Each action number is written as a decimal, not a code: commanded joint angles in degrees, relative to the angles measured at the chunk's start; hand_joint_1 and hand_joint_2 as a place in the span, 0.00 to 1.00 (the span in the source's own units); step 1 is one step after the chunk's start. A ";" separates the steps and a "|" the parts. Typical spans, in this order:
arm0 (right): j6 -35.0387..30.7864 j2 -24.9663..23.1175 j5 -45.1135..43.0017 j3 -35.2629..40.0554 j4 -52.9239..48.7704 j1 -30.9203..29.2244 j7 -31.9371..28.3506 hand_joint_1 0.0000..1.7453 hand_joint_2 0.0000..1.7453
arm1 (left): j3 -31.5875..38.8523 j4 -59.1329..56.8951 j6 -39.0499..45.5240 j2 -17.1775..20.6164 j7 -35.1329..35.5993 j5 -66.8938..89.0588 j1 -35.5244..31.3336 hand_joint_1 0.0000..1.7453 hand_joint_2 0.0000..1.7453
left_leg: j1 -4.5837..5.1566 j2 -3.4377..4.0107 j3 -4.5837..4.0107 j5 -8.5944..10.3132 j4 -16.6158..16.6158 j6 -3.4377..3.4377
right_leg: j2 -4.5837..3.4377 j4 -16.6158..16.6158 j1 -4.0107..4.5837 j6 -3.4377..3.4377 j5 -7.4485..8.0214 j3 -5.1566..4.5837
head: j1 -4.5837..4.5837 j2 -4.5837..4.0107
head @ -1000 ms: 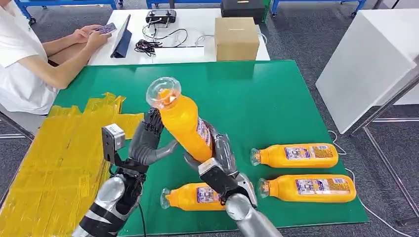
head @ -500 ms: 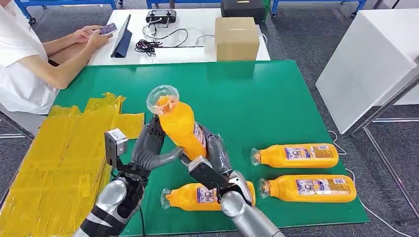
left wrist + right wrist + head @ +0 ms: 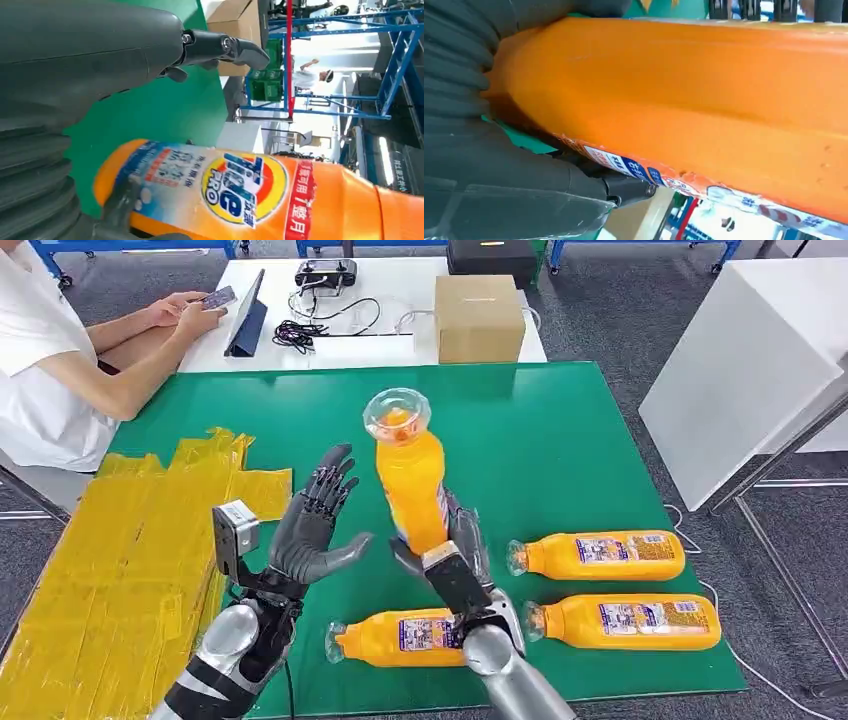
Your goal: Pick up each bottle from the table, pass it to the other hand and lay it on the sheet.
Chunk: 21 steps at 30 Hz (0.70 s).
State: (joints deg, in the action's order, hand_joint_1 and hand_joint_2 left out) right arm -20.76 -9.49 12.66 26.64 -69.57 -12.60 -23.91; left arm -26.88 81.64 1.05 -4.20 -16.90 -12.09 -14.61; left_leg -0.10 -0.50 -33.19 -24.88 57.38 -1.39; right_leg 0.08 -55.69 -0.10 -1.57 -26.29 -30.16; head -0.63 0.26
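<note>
The right hand (image 3: pixel 455 555), just below the centre of the head view, grips an orange detergent bottle (image 3: pixel 410 480) around its lower body and holds it upright above the green table mat (image 3: pixel 560 440), clear cap (image 3: pixel 397 415) uppermost. In the right wrist view the orange body (image 3: pixel 684 100) runs across the frame with the grey fingers (image 3: pixel 524 175) pressed under its label edge. The left hand (image 3: pixel 310 525), to the left of the bottle, holds nothing; its fingers are spread and its palm faces the bottle, a gap between them. The left wrist view shows its dark fingers (image 3: pixel 220 47) extended over green mat, with the bottle's printed label (image 3: pixel 235 187) close below them.

Three more orange bottles lie on their sides on the mat: one (image 3: pixel 410 637) at lower centre, just beside the right forearm, and two at lower right, one (image 3: pixel 600 555) above the other (image 3: pixel 625 622). The yellow sheet (image 3: pixel 120 550) covers the left part of the table. At upper left a seated person (image 3: pixel 50 370) holds a phone (image 3: pixel 213 298); a cardboard box (image 3: pixel 478 318) stands on the white table at top centre.
</note>
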 commanded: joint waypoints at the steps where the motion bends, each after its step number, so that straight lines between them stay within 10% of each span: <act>1: -1.37 0.43 1.24 -1.42 1.94 -1.77 0.14 1.00 1.00 | -1.24 -2.01 -0.03 0.60 0.05 0.07 -2.34 0.00 1.00 | -0.04 -0.02 0.07 -0.02 -0.01 0.05 | 0.05 0.05 0.04 0.00 -0.02 0.11 | 0.00 0.00; 21: 3.47 1.21 20.36 15.30 14.30 -8.30 4.02 1.00 1.00 | -1.32 -3.43 -1.69 -0.45 0.34 0.00 -4.09 0.00 1.00 | -0.08 0.03 0.17 -0.02 -0.06 0.06 | 0.00 0.13 0.08 0.00 0.01 0.22 | 0.00 0.00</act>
State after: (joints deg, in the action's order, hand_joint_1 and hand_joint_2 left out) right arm -19.68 -10.01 28.67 32.36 -65.18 -15.59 -19.45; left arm -27.39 81.61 -0.04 -4.42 -16.94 -11.91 -15.32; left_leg -0.11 -0.50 -33.19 -24.87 57.37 -1.39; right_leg 0.07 -55.69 -0.10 -1.57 -26.29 -30.16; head -0.63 0.26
